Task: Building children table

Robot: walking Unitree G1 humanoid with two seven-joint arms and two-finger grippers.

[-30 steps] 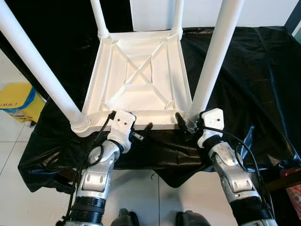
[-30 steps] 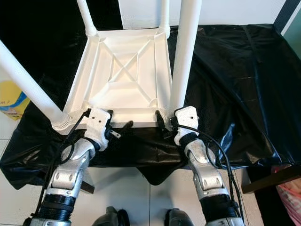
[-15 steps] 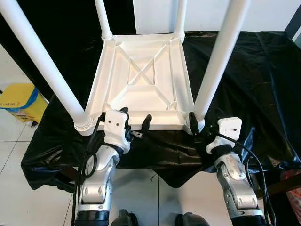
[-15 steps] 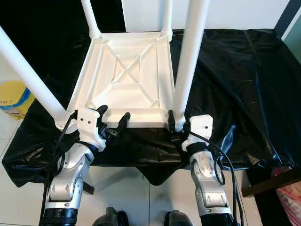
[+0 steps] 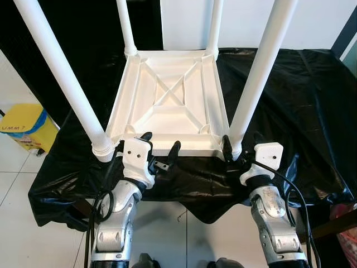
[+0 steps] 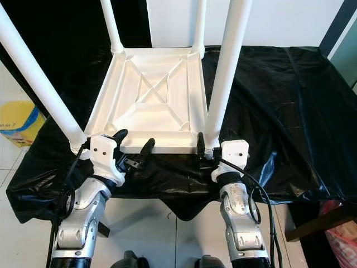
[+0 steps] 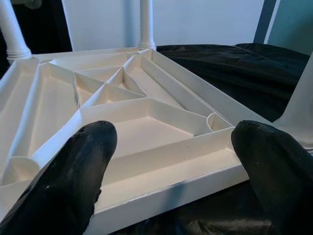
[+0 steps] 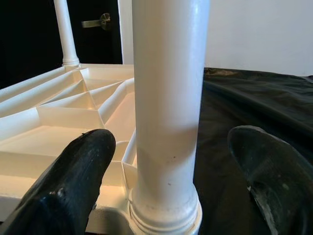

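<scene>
- Head views: a white children's table (image 5: 170, 109) lies upside down on a black sheet (image 5: 301, 95), its four legs pointing up. The left gripper (image 5: 160, 146) sits at the table's near edge, fingers spread. The right gripper (image 6: 214, 143) straddles the near-right leg (image 6: 224, 72), fingers apart.
- Left wrist view: both black fingers (image 7: 73, 171) stand wide over the ribbed underside (image 7: 122, 107).
- Right wrist view: the leg (image 8: 168, 98) rises between the parted fingers (image 8: 73, 181), untouched.

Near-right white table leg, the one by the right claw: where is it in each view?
Left eye view: near-right white tubular table leg, right of centre, rising from the upturned white plastic tabletop.
Right eye view: same leg, just right of centre.
Left wrist view: its base at the edge.
Right wrist view: centre.
Shared landmark: the tabletop's X-shaped ribs.
</scene>
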